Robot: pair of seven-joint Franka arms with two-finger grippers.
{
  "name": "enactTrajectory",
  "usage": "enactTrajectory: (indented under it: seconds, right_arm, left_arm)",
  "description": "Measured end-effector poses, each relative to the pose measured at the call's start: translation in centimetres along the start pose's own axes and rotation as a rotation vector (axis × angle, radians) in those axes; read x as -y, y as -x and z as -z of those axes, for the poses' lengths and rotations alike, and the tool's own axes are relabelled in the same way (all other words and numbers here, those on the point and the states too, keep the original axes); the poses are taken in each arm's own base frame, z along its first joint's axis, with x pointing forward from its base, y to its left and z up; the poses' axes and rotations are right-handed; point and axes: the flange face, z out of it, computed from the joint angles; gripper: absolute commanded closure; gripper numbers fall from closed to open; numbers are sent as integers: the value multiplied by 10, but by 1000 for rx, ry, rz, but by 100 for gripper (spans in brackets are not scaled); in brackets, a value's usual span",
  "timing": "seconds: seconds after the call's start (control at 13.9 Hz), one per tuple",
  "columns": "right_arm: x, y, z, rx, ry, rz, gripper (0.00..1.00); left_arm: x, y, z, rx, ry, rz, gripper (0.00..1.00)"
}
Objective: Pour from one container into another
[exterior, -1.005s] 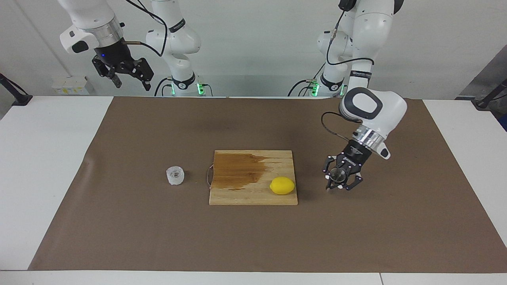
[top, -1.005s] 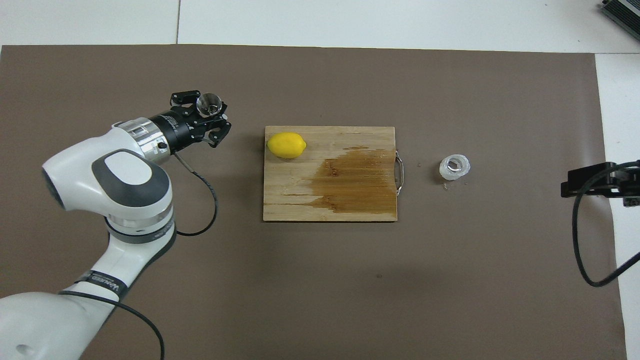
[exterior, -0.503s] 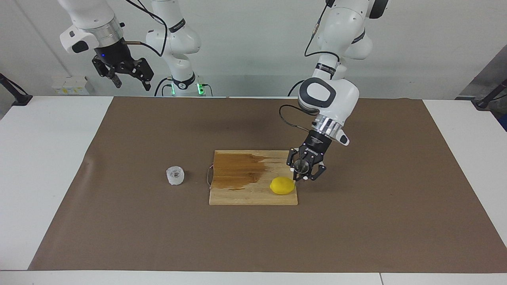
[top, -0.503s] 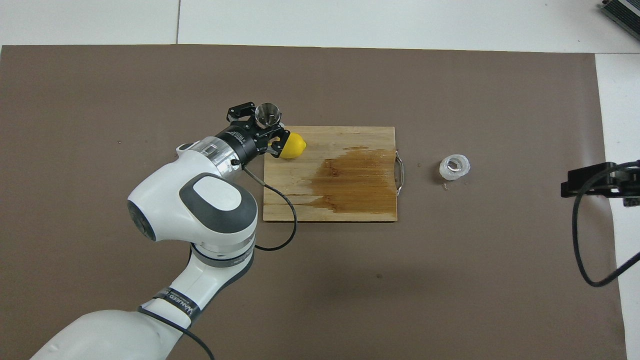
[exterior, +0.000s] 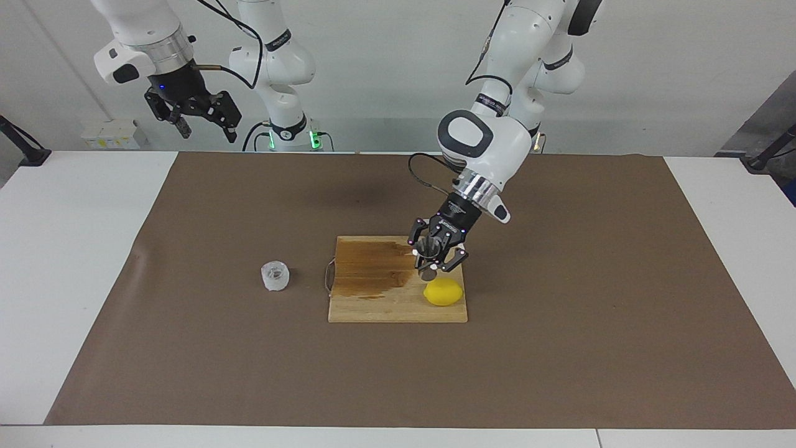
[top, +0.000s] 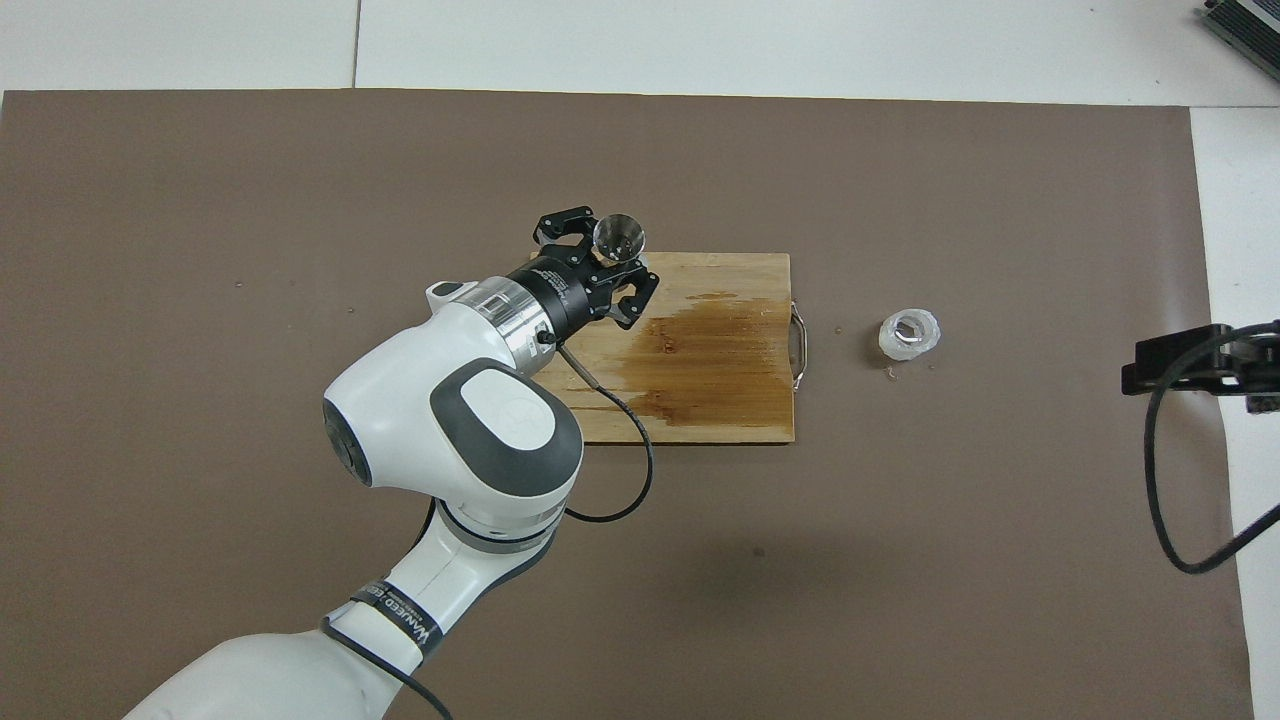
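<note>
1. Facing view: the left claw (exterior: 437, 255) is clenched on the steel jigger (exterior: 428, 251) and holds it in the air above the wooden cutting board (exterior: 398, 311), over the corner where the lemon (exterior: 443, 292) lies. One second ago this claw was over the brown mat toward the left arm's end of the tabletop; it has now travelled sideways to the board. The clear cup (exterior: 275, 276) stands on the mat beside the board's handle, toward the right arm's end, and has not moved. The right claw (exterior: 205, 121) waits high near its base, with its fingers released.

2. Overhead view: the left claw (top: 603, 262) covers the lemon, which was visible before. The jigger (top: 618, 237) shows its open mouth upward, so I judge it upright. The clear cup (top: 909, 333) is well apart from it, with the wet stain between them.

3. Meaning: the jigger is being carried toward the cup, so pouring has not yet begun; roughly half of the way remains.
</note>
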Motion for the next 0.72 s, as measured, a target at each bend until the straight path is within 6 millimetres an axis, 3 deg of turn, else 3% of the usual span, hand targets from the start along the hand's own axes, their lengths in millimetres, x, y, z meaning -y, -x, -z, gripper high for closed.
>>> enactTrajectory:
  seconds: [0.29, 0.72]
  right_arm:
    - [0, 0, 0, 0, 0, 0, 0]
    - [0, 0, 0, 0, 0, 0, 0]
  left_arm:
    - [23, 12, -12, 13, -132, -95, 100]
    - [26, 5, -22, 12, -218, -119, 100]
